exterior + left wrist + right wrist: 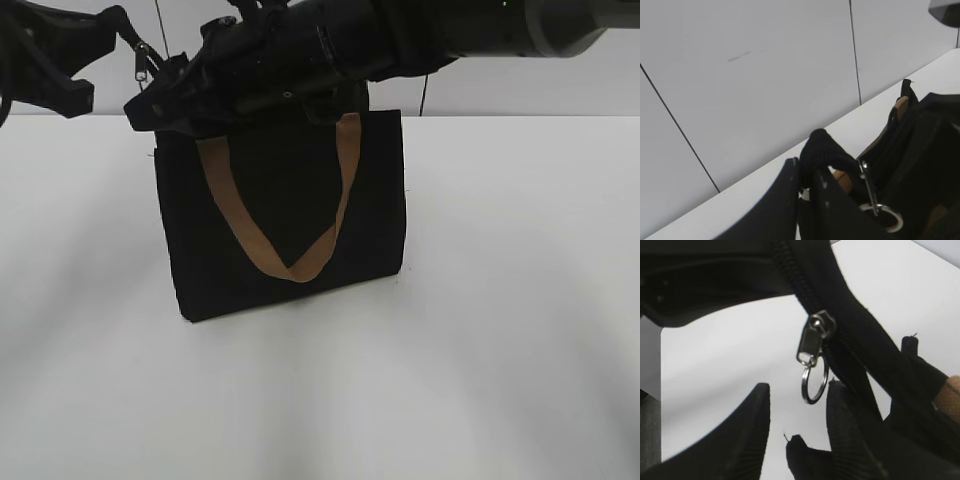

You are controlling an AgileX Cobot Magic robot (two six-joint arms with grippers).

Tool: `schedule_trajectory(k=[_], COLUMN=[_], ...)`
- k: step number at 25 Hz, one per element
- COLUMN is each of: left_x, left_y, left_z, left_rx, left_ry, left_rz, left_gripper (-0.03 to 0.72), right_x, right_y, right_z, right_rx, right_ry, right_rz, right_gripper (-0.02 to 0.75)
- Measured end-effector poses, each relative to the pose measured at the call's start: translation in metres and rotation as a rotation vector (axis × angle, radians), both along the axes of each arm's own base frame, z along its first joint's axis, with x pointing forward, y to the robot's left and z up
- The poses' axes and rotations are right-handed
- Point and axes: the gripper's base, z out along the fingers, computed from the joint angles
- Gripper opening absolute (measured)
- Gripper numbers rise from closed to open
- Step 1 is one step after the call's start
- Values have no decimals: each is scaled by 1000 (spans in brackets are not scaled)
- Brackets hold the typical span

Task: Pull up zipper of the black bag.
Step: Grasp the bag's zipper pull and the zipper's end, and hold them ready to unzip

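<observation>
Fingers [757, 440] of my right arm stand spread in the lower part of the right wrist view, with the zipper pull [812, 342] and its metal ring [814, 382] hanging just above the gap between them, apart from both; nothing is pinched there. On my left arm, the fingers [790, 200] at the bottom of the left wrist view are closed on a black fabric tab [822, 150] at the end of the zipper, holding it up.

From the exterior view, I see the black bag [285, 215] standing upright on the white tabletop [500, 350], a little left of centre. Its tan strap [260, 235] droops in a V across the front face. My right arm [400, 35] reaches across the top of the frame to the bag's upper left corner, where the zipper pull [142, 65] dangles between the two arms. My left arm [60, 60] comes in from the upper left corner.
</observation>
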Motion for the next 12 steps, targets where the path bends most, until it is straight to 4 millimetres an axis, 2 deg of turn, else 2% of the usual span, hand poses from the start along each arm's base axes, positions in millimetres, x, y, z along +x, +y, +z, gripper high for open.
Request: schedule_trajectory(k=[3, 8, 12], left_x=[0, 0, 1], left_y=[0, 0, 5], left_z=[0, 0, -5], left_rx=[1, 3, 40], left_ry=[1, 5, 47], left_rz=[1, 5, 54], left_gripper=[27, 27, 27], right_x=[0, 3, 3], right_y=[0, -1, -1], right_z=[1, 1, 1], right_rx=[12, 18, 30], right_ry=[7, 5, 36], right_rz=[-9, -46, -63], right_gripper=[255, 20, -15])
